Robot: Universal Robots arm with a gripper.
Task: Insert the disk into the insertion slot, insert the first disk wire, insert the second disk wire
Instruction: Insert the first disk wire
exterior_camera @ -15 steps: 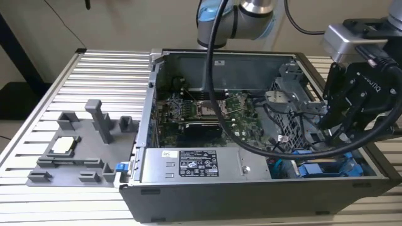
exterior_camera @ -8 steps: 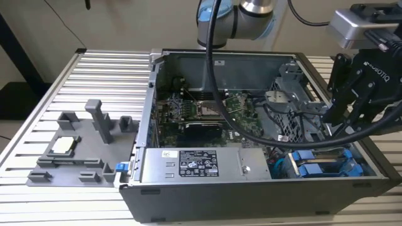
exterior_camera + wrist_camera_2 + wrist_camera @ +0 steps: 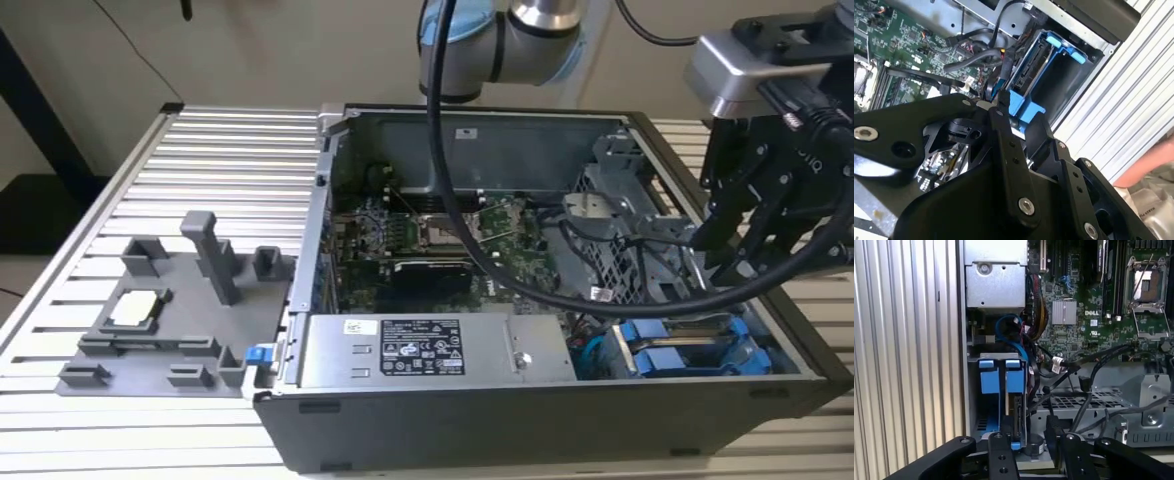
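The disk point(image 3: 1017, 420) stands on edge in its bright blue frame point(image 3: 999, 380) inside the insertion slot point(image 3: 996, 356), a grey metal bay in the case's corner beside the power supply. In the exterior view the blue frame point(image 3: 674, 350) shows in the case's near corner at the view's right. My gripper point(image 3: 734, 265) hangs just above that bay. Its black fingers point(image 3: 999, 457) are spread to either side of the disk's end, touching nothing that I can see. In the second wrist view the gripper point(image 3: 1021, 125) is right over a blue frame tab point(image 3: 1024, 110). Loose black cables point(image 3: 1089, 375) with connectors lie beside the bay.
The open computer case point(image 3: 534, 420) lies on a ribbed aluminium table point(image 3: 214, 180). Motherboard point(image 3: 427, 240) and power supply point(image 3: 414, 350) fill the middle. A grey fixture block point(image 3: 160, 310) stands at the exterior view's left. Part of a person's arm point(image 3: 1149, 167) shows beyond the case.
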